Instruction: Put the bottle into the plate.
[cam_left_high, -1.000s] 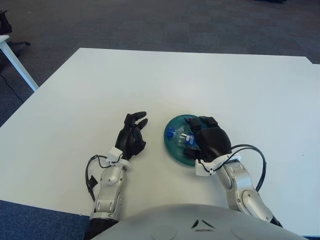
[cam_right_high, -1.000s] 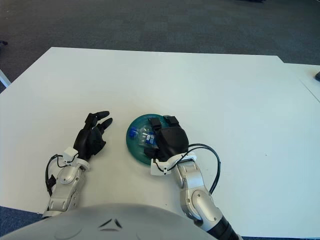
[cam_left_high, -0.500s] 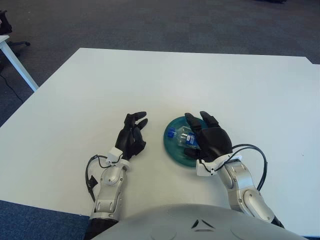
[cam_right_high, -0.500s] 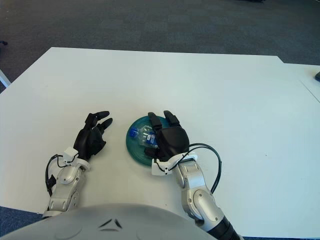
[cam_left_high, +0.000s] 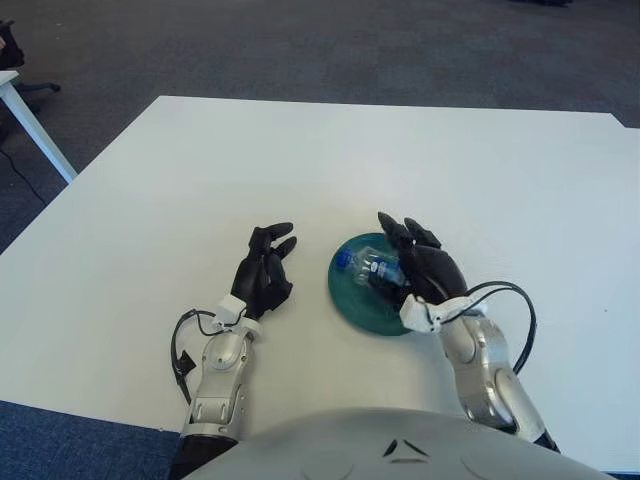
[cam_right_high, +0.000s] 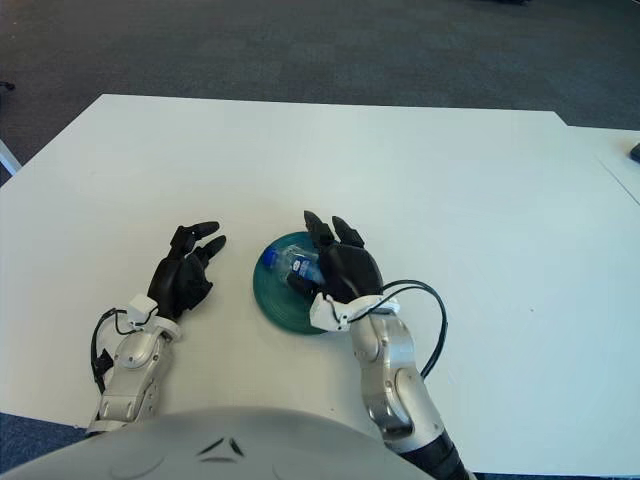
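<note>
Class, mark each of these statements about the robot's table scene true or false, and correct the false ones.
1. The bottle lies on its side in the plate. True.
2. The plate is red. False: it is teal green.
3. The right hand has its fingers spread and shows over the plate's right side. True.
4. The left hand grips the bottle. False: it shows to the left of the plate, apart from it, and holds nothing.
5. The bottle's blue cap points toward the robot's left. True.
6. The table is black. False: it is white.
</note>
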